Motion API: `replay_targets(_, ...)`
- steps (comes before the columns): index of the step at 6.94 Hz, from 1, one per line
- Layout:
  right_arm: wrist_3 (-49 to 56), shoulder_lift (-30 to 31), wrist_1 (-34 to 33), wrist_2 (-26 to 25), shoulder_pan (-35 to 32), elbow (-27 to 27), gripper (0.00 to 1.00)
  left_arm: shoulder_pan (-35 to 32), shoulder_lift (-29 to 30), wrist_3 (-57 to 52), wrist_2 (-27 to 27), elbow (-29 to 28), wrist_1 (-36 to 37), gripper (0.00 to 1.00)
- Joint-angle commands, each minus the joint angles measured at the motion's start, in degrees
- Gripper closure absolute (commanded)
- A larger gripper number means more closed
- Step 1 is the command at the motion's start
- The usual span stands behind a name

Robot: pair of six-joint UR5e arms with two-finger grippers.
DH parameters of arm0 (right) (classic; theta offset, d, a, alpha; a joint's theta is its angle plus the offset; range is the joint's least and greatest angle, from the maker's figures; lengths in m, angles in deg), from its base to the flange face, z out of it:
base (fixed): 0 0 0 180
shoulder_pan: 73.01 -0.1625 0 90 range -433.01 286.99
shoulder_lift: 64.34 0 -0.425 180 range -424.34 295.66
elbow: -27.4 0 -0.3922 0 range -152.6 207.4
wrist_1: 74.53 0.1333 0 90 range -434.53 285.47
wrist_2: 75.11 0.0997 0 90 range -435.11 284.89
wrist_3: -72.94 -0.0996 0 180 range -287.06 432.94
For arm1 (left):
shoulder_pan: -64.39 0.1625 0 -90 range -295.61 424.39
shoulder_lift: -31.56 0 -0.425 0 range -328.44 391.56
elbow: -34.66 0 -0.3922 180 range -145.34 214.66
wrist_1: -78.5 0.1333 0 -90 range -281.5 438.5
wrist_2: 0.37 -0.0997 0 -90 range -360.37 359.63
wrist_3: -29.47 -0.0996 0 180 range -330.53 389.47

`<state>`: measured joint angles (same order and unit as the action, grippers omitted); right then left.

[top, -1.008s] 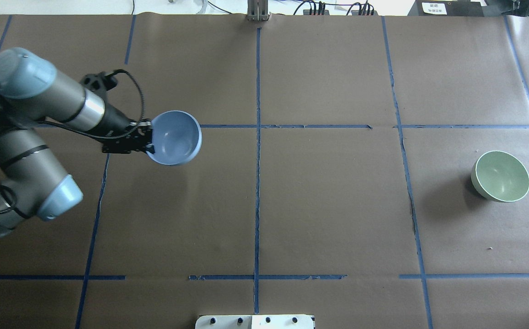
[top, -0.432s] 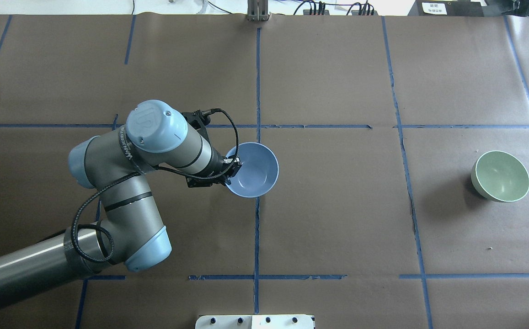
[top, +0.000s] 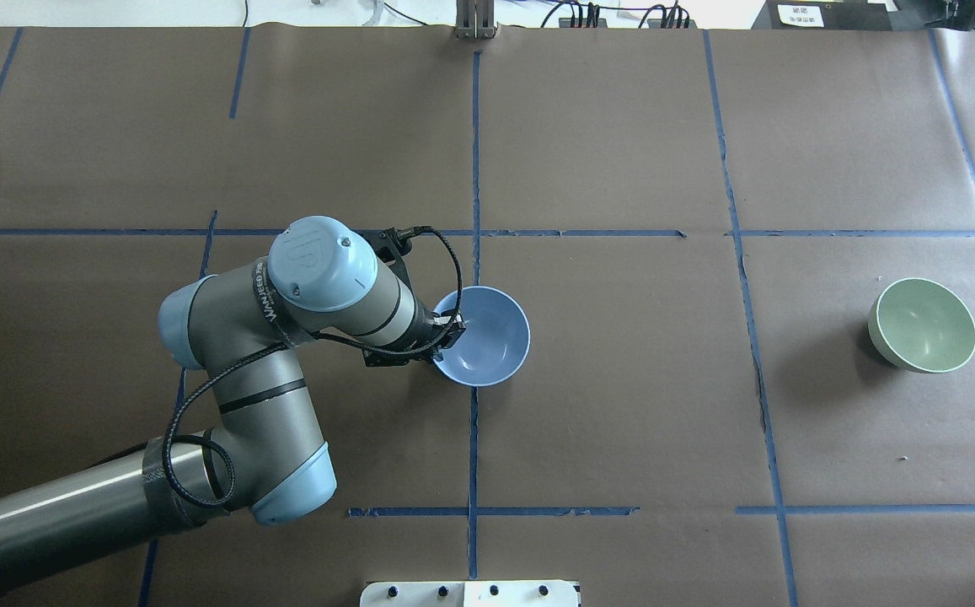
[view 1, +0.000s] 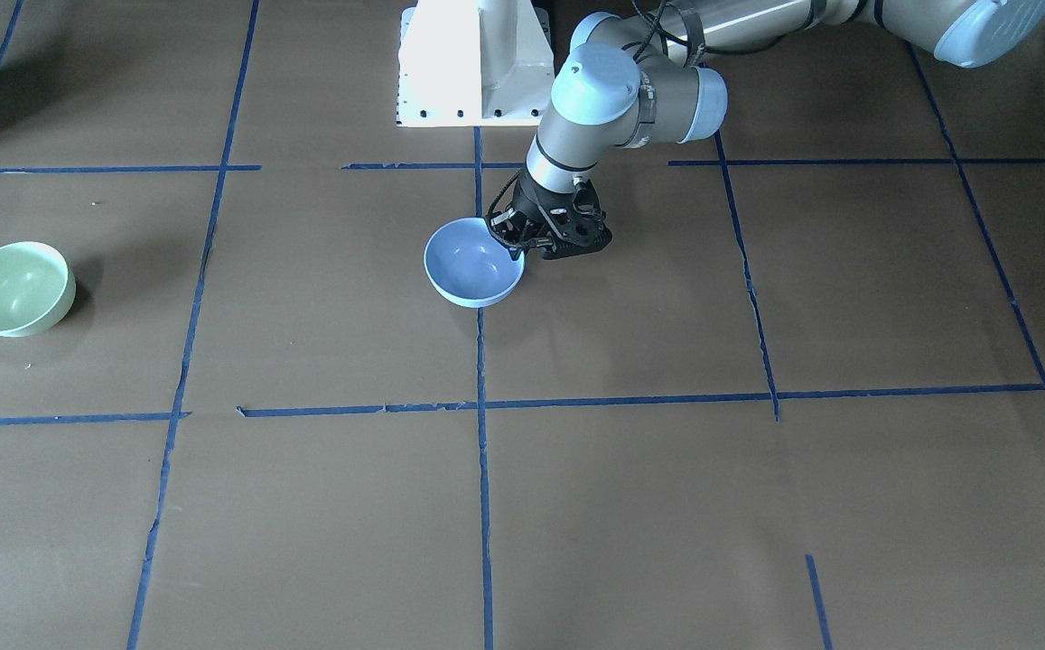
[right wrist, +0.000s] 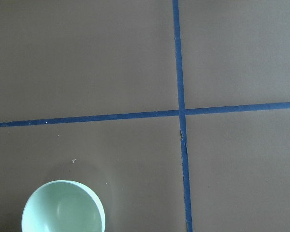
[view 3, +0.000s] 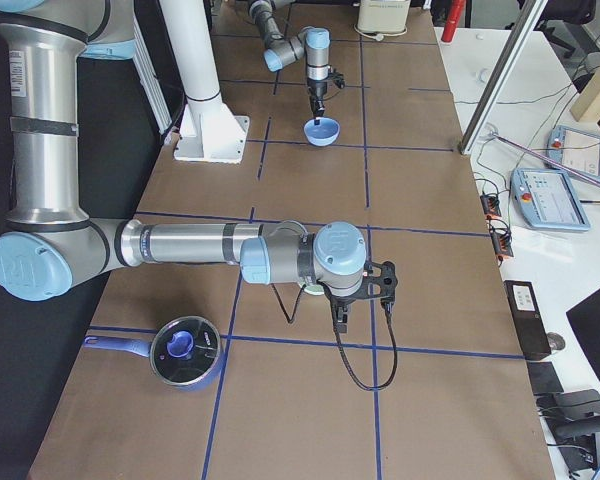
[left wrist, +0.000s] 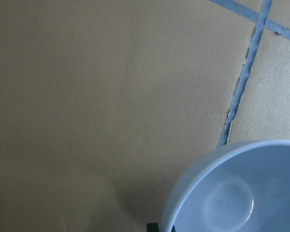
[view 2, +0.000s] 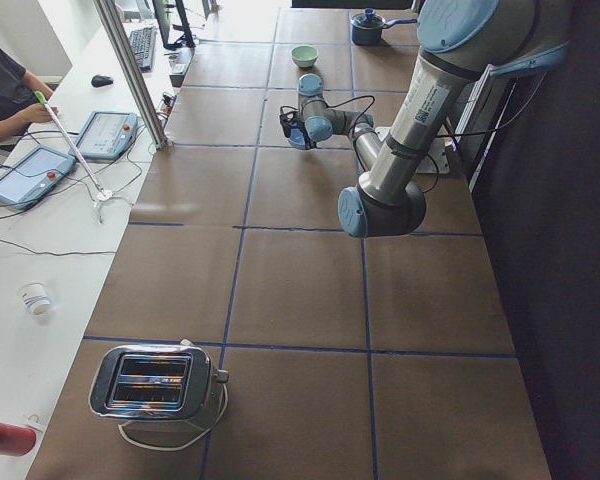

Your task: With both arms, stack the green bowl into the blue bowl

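My left gripper (top: 447,327) is clamped on the blue bowl (top: 487,339), its fingers closed over the rim on the side nearest my left arm (top: 251,396). The bowl is upright, mouth up, at the middle of the table (top: 622,421), right on the long blue tape line (top: 474,152) that runs away from my base. In the front-facing view it sits low over the brown paper with its shadow close beside it; I cannot tell whether its foot touches the surface. My left wrist camera catches only part of the rim and the pale inside at the lower right of its picture, with the tape line running off above.

The green bowl (top: 921,324) stands upright on the paper far over on my right side, well apart from the blue one. My right gripper (view 3: 340,320) hangs over the table near it, apart from it, and my right wrist camera looks straight down with the green bowl at the lower left of its picture. That gripper shows only in the side view, so I cannot tell whether its jaws are wide or narrow
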<state>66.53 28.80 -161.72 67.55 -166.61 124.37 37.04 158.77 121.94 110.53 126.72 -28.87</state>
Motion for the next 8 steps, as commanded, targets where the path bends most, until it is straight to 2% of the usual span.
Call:
replay_targets(1,0.00,-1.02,0.00,-0.10,0.00,0.23,0.00,-0.68,-0.29,-0.45,0.02,-0.22,-0.03,0.00)
replay_targets(2,0.09,-1.03,0.00,-0.10,0.00,0.15,0.00,-4.09,-0.29,-0.54,2.10,0.30,0.58,0.00)
replay_targets(4,-2.71,-0.68,0.17,-0.27,0.96,0.23,0.00,-14.70,-2.39,-0.63,16.21,2.48,0.77,0.00)
replay_targets(5,-4.64,-0.42,2.26,-0.53,3.06,0.23,0.00,-18.76,-5.36,-3.93,20.89,5.55,0.94,0.00)
replay_targets(6,-13.19,0.63,9.51,-2.19,6.38,0.23,0.00,-21.41,-8.78,-8.75,22.41,11.41,4.68,0.00)
replay_targets(8,-31.29,4.06,28.56,-8.07,16.21,-1.16,0.00,-25.89,-13.29,-27.07,22.25,28.78,28.67,0.00)
